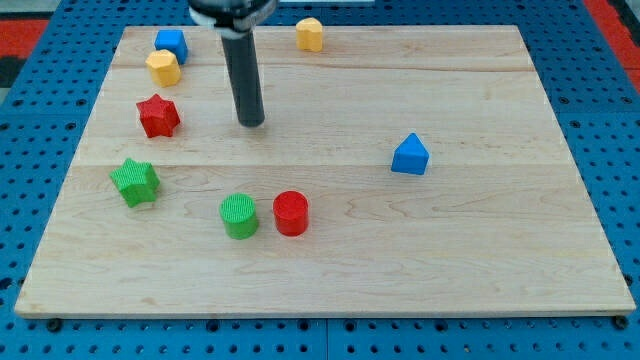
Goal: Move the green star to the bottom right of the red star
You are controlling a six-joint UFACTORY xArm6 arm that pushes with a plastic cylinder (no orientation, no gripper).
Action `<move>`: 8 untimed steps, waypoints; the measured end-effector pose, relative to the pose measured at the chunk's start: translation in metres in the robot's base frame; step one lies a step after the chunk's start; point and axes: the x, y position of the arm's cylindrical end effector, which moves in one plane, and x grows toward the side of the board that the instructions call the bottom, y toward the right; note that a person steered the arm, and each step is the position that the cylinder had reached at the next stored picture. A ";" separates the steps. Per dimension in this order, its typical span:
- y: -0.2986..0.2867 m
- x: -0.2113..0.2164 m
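The green star lies near the board's left edge, below and slightly left of the red star. The two stars are apart. My tip rests on the board to the right of the red star, about level with it, and up and to the right of the green star. It touches no block.
A green cylinder and a red cylinder stand side by side at the lower middle. A blue block and a yellow block sit at the top left, another yellow block at the top, and a blue block at the right. The wooden board lies on a blue pegboard.
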 end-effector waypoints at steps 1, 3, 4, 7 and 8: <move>-0.012 0.046; -0.084 0.108; -0.141 0.109; -0.049 0.060; -0.031 0.050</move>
